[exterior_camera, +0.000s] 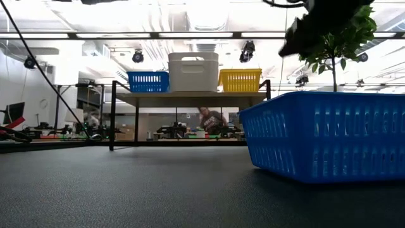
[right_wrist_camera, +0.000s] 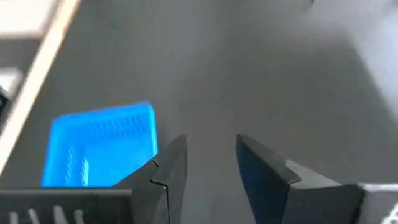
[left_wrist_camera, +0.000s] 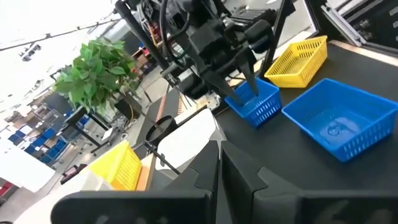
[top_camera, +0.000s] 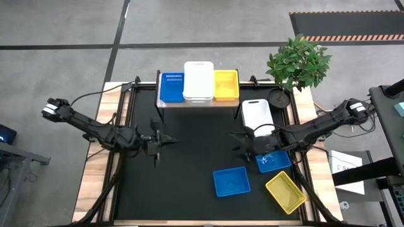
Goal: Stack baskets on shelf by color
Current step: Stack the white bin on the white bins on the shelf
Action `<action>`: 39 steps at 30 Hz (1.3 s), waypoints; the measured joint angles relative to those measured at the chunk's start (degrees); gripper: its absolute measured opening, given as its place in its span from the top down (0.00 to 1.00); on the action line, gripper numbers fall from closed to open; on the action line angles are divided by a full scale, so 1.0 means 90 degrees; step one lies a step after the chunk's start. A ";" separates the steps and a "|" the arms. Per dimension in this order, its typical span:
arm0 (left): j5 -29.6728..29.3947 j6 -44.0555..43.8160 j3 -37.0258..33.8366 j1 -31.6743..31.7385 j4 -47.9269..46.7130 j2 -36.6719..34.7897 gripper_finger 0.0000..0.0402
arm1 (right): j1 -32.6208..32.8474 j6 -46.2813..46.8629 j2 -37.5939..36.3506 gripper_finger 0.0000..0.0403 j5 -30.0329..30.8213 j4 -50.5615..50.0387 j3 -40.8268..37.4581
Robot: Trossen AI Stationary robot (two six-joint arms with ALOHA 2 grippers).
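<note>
Right end effector (top_camera: 247,144) stands wide and empty above the worktop (top_camera: 189,183), just beside a blue basket (top_camera: 273,161). Risk: a descent off the rim would tip or push this light perforated tray. Left end effector (top_camera: 156,142) is closed, waiting. The shelf (top_camera: 165,103) carries blue, white and yellow baskets

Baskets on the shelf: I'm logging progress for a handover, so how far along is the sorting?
Done: the shelf carries a blue basket, a white stack and a yellow basket. In hand: nothing; the right gripper is open above the table beside a blue basket, and the left gripper waits shut. Left: that basket, another blue one, a yellow one and a white one.
</note>
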 joint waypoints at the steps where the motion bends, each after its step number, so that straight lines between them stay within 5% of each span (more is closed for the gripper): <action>1: 0.0000 0.0000 -0.0031 -0.0002 -0.0006 -0.0013 1.00 | 0.0000 0.0025 0.0089 0.69 0.0007 -0.0523 0.0221; 8: 0.0000 -0.0010 -0.0094 -0.0002 0.0012 -0.0039 1.00 | -0.0243 0.0165 0.0634 0.67 0.0524 -0.4247 0.1314; 12: 0.0000 -0.0012 -0.0095 -0.0002 0.0032 -0.0017 1.00 | -0.0617 0.0272 0.0725 0.64 0.0854 -0.5342 0.1407; 25: 0.0000 -0.0024 -0.0111 -0.0007 0.0033 -0.0013 1.00 | -0.1888 -0.0357 0.0713 0.62 0.0516 -0.5321 0.0423; 39: 0.0002 -0.0189 -0.0115 -0.0005 0.0036 0.0026 1.00 | -0.1953 -0.0390 0.0723 0.81 0.0516 -0.4993 0.0399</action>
